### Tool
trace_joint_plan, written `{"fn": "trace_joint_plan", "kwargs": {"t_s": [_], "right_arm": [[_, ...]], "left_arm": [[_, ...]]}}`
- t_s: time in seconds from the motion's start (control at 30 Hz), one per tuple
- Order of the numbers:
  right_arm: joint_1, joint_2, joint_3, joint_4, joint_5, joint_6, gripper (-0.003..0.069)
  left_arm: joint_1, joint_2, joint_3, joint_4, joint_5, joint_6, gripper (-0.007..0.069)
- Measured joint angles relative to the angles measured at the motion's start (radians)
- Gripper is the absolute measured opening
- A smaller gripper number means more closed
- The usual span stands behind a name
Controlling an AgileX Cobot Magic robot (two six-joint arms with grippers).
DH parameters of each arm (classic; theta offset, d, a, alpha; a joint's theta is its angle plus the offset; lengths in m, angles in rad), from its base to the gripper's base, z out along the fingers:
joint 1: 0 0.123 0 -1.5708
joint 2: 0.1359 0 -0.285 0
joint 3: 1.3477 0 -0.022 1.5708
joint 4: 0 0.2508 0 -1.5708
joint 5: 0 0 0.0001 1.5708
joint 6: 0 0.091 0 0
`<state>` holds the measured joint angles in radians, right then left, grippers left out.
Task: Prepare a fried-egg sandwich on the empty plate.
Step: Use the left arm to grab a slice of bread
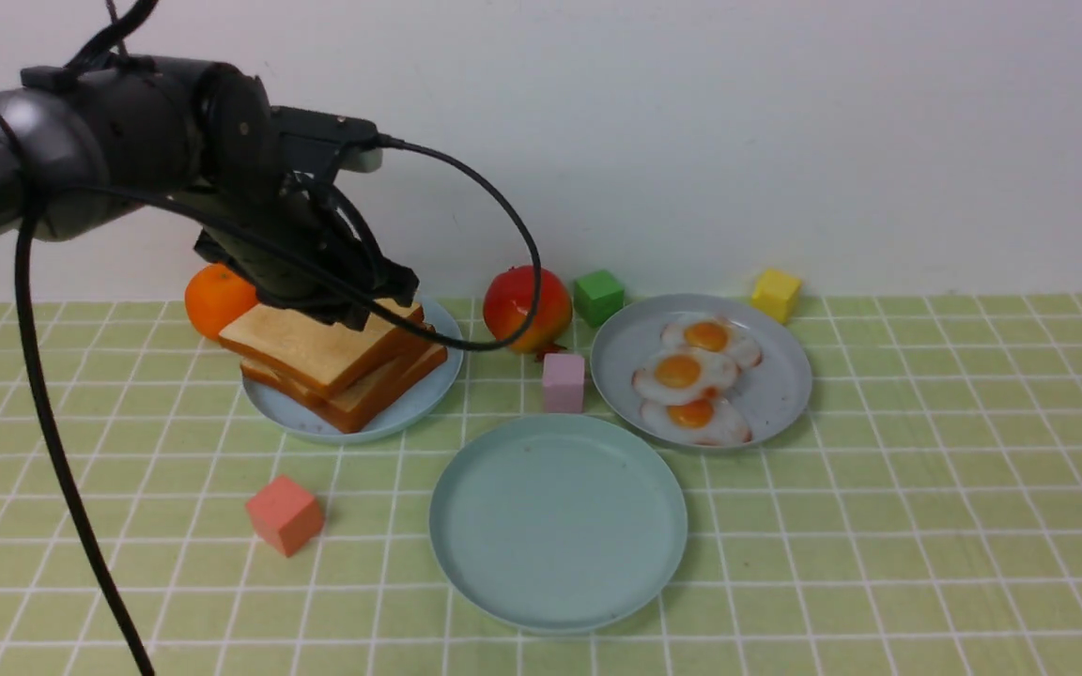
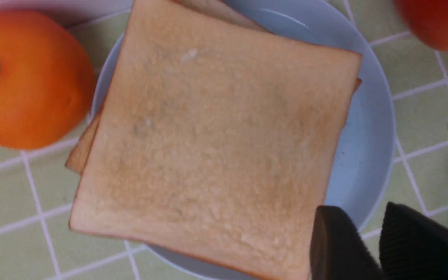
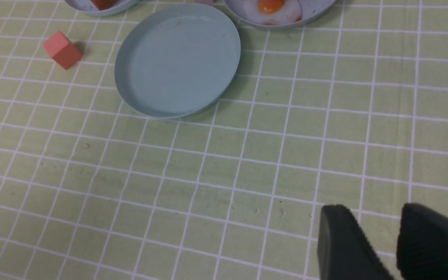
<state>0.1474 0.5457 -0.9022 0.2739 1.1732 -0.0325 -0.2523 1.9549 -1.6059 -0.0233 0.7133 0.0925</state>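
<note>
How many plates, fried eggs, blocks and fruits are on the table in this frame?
Plates: 3 (empty teal plate, toast plate, egg plate)
Fried eggs: 3
Blocks: 4 (green block, yellow block, pink block, salmon block)
Fruits: 2 (orange, red fruit)
Total: 12

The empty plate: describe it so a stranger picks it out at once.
On the green checked tablecloth stand three plates. The empty plate is the nearest one, in front of the pink block. Unlike the toast plate on the left and the egg plate on the right, it is teal and holds nothing.
</note>
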Motion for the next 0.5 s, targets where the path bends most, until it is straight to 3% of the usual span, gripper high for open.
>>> {"fn": "trace_joint_plan", "kwargs": {"t_s": [0.07, 0.2, 0.5], "right_arm": [[0.000, 0.001, 0.000, 0.000, -0.005, 0.000, 0.0239], [0.000, 0.001, 0.000, 0.000, -0.010, -0.005, 0.0228], [0.000, 0.001, 0.000, 0.000, -0.010, -0.022, 0.0104]], "left_arm": [[0.000, 0.025, 0.000, 0.002, -0.025, 0.062, 0.0330], [0.000, 0.062, -0.001, 0.003, -0.075, 0.117, 0.0429], [-0.001, 0.120, -0.002, 0.056, -0.135, 0.157, 0.0458]]}}
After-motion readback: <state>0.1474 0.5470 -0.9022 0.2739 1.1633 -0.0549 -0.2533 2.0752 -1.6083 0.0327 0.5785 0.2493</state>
